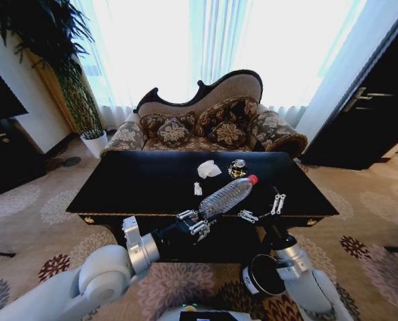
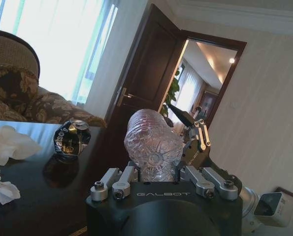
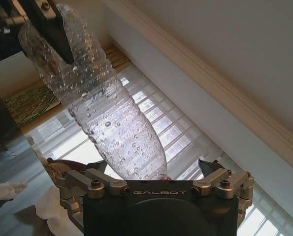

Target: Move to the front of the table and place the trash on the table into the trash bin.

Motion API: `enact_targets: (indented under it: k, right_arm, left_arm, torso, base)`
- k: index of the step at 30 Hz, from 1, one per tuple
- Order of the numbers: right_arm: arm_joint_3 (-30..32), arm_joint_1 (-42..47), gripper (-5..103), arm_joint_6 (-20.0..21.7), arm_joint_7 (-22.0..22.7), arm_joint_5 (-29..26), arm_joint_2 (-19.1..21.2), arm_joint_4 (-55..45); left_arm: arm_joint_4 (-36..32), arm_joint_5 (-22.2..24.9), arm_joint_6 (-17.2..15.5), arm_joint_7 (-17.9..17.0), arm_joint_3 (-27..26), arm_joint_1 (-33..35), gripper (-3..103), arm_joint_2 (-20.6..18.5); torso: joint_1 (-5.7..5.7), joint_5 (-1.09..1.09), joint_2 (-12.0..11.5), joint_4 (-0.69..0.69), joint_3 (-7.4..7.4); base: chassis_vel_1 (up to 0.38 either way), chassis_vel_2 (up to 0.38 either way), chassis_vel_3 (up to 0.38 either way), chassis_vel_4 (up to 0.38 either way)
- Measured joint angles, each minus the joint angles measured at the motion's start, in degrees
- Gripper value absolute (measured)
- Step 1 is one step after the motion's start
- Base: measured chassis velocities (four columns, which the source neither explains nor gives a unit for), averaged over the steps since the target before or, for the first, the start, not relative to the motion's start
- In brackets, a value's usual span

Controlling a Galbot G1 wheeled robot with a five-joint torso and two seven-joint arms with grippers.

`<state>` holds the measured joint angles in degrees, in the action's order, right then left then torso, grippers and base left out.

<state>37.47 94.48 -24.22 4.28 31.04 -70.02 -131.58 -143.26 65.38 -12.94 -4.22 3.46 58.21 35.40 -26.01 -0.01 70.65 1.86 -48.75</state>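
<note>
above table (image 1: 118, 187), left gripper (image 1: 197, 225) clamping bottle (image 1: 227, 195)

Overexposed daylight through sheer curtains (image 1: 185, 47), sheen on glossy table (image 1: 132, 187), wide-angle bending at edges

Desk (image 1: 118, 187) ahead, sofa (image 1: 205, 120) behind it. Bottle (image 1: 227, 195) over desk's near edge, base toward left gripper (image 1: 195, 224), cap pointing far right. Right gripper (image 1: 262, 208) just right of bottle. Tissue (image 1: 208, 169) farther back; round object (image 1: 237, 168) right of tissue; small scrap (image 1: 197, 189) nearer, left of bottle. Trash bin (image 1: 255, 284) on floor before desk, right side, beside right arm.
</note>
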Motion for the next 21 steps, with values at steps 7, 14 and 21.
enact_targets:
  k: [7,14,21]
  right_arm:
    - [-0.6,0.1,95,-0.1,-0.2,0.7,-0.7,-0.2]
    - [-0.7,0.2,73,-0.2,0.4,0.9,-1.3,0.0]
    - [-1.0,0.7,46,-1.0,0.6,1.5,-2.1,0.5]
  left_arm:
    - [0.0,-0.1,0.0,-0.4,1.5,-1.3,32,-0.2]
    - [0.0,0.3,-0.3,-0.4,1.3,-1.6,32,-0.4]
    - [0.0,0.0,-0.3,-0.7,1.9,-1.3,28,-0.3]
  torso:
    - [0.00,0.00,0.0,0.00,0.00]
    - [0.00,-0.01,0.0,0.00,0.00]
    - [0.00,0.00,0.0,0.00,0.00]
  base:
    - [0.000,0.000,0.000,0.000]
    - [0.000,0.000,0.000,0.000]
    - [0.000,0.000,0.000,0.000]
